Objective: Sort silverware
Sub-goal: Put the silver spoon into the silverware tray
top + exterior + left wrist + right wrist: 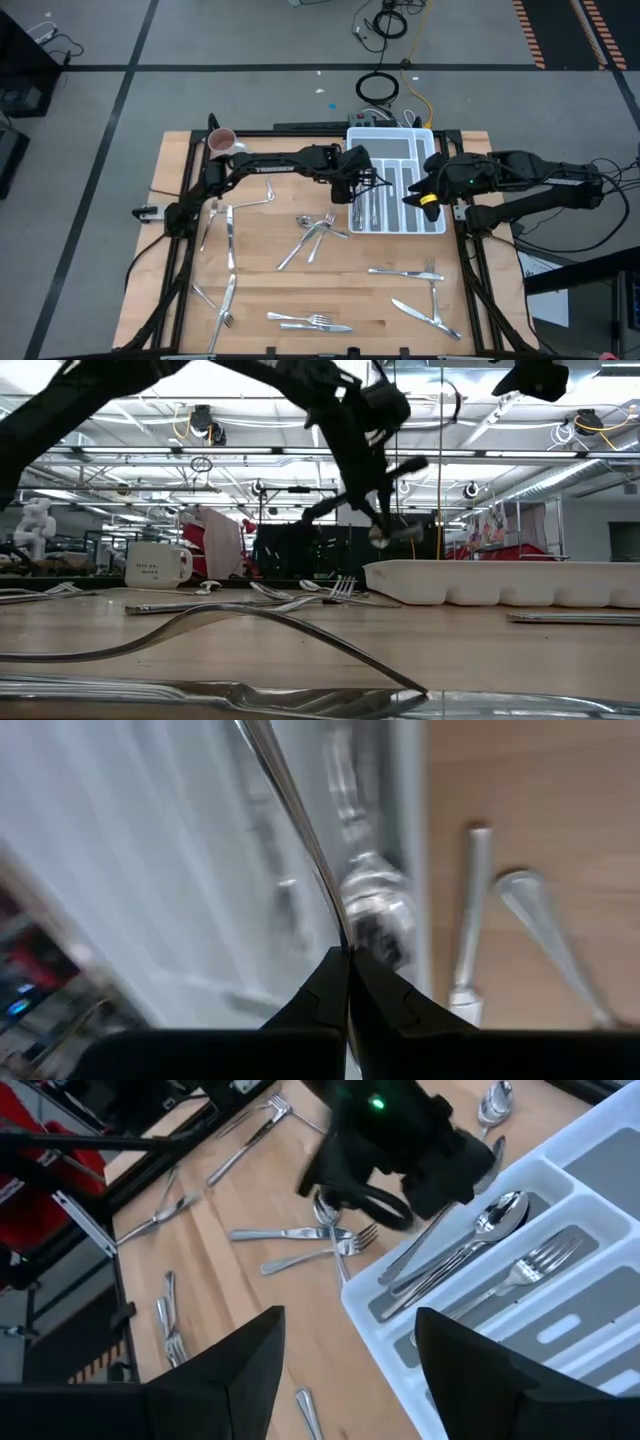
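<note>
My left gripper (357, 183) hovers over the left compartments of the white cutlery tray (437, 222) and is shut on a slim silver piece (290, 815); which kind it is I cannot tell. Spoons (478, 1225) and a fork (530, 1265) lie in the tray. More forks, spoons and knives lie loose on the wooden table (315, 232) (405, 272) (310, 320). My right gripper (350, 1370) is open and empty above the tray's right side (425, 198). My left gripper pinches the slim piece by one end (335, 935) between its two fingertips (325, 985). The piece sticks out sideways from the fingertips, roughly across them. It is lifted clear, above the tray (500, 582).
A white mug (220, 142) stands at the table's far left corner. Loose silverware lies along the left side (228, 240) and near edge (425, 310). The table's black frame runs along its edges; cables lie on the floor beyond the far edge.
</note>
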Robot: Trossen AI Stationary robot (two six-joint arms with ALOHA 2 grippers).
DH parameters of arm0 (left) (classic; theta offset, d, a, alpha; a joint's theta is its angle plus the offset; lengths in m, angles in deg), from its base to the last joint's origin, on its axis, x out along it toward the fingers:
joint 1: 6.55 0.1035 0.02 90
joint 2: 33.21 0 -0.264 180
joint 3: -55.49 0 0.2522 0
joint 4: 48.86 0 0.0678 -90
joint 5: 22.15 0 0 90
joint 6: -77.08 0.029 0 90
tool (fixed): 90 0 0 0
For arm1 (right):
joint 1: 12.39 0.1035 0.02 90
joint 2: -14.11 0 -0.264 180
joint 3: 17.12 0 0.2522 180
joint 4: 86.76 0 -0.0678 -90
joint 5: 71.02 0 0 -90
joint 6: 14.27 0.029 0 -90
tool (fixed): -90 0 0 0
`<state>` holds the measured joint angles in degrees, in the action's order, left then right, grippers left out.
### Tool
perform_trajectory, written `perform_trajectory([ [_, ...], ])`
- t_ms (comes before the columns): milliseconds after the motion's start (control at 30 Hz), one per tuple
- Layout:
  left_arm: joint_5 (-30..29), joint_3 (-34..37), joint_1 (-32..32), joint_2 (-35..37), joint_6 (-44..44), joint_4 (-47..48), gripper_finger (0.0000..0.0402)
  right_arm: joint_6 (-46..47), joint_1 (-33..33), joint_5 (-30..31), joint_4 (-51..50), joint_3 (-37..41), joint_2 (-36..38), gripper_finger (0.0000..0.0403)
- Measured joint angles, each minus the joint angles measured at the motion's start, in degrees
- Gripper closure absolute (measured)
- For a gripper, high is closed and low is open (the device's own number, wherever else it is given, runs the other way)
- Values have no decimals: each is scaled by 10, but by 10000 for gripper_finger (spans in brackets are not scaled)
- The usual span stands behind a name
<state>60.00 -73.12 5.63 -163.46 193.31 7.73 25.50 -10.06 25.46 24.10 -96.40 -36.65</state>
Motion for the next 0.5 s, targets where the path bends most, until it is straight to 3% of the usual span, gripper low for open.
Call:
perform_trajectory([
  [500,20,0,10,-23,15,45,394,-69,0,11,-2,0,-36,186],
])
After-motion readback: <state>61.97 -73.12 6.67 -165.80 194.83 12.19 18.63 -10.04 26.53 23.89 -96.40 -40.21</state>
